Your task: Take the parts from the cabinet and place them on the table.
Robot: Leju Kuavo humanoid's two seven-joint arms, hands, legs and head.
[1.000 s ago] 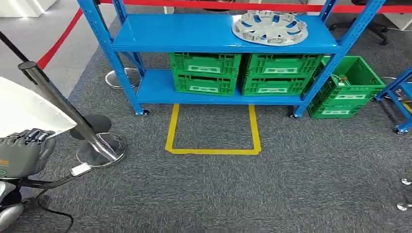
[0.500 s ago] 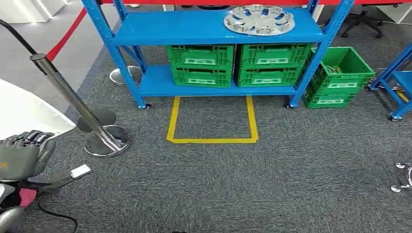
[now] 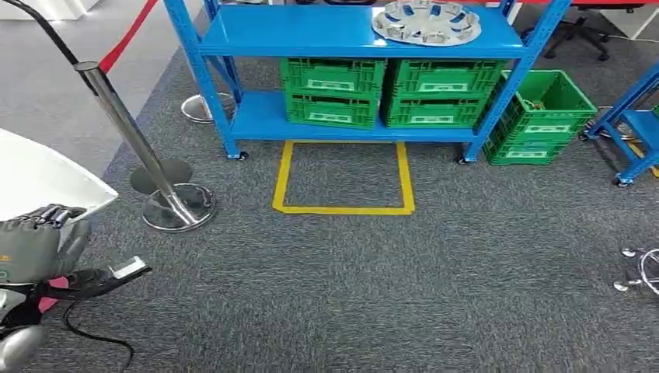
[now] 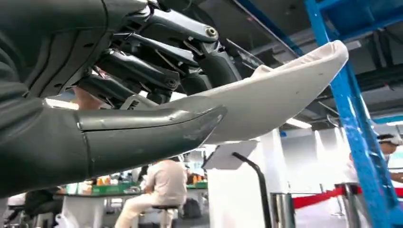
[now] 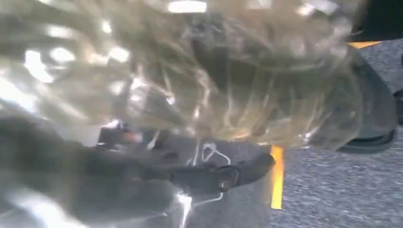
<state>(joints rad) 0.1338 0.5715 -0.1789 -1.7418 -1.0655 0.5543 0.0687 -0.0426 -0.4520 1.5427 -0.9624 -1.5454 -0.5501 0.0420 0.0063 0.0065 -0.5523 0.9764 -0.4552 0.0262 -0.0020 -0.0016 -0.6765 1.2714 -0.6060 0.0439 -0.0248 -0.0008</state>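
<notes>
In the head view my left hand (image 3: 35, 247) sits at the lower left and grips a white curved part (image 3: 43, 177) by its near edge. The left wrist view shows the same white part (image 4: 285, 88) clamped between the thumb and the dark fingers (image 4: 157, 71). My right hand (image 5: 95, 183) appears blurred in its wrist view, with a crinkly clear plastic-wrapped part (image 5: 190, 71) held against it. A silver wheel cover (image 3: 426, 21) lies on the blue cabinet's upper shelf (image 3: 311, 35), well ahead of me.
Green crates (image 3: 388, 89) fill the lower shelf, and another green crate (image 3: 544, 116) stands on the floor to the right. A steel post (image 3: 148, 163) with red rope leans at the left. Yellow floor tape (image 3: 342, 208) marks a square on grey carpet. A chair base (image 3: 641, 272) is at the right edge.
The whole view has shifted: the cabinet sits higher and farther off in the picture, so the camera moved. My left hand still holds the white part.
</notes>
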